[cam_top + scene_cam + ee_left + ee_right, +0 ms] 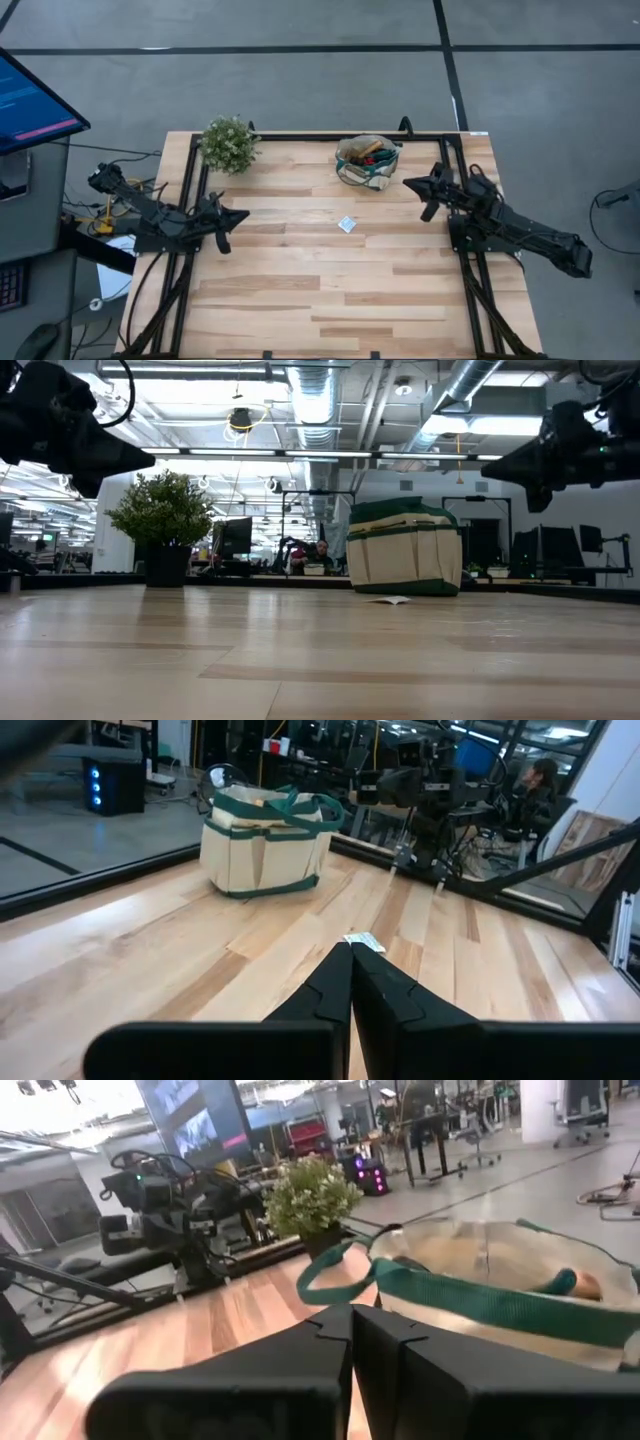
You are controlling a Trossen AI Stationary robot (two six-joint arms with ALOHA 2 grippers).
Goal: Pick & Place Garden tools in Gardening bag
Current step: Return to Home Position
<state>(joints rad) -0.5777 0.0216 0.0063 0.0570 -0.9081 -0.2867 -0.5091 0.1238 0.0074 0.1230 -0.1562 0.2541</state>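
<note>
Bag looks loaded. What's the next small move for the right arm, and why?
Probably draw the right tool, shut and empty, away from the gardening bag toward its base: the garden tools show inside the bag, and only a white packet and a potted plant stand elsewhere on the table.

You've got the right gripper (352,1308) w/ fingers pressed together, just short of the gardening bag (470,1292) (a rounded wooden handle end (583,1285) pokes up inside). Potted plant (312,1193) & left arm (175,1195) sit beyond.
</note>
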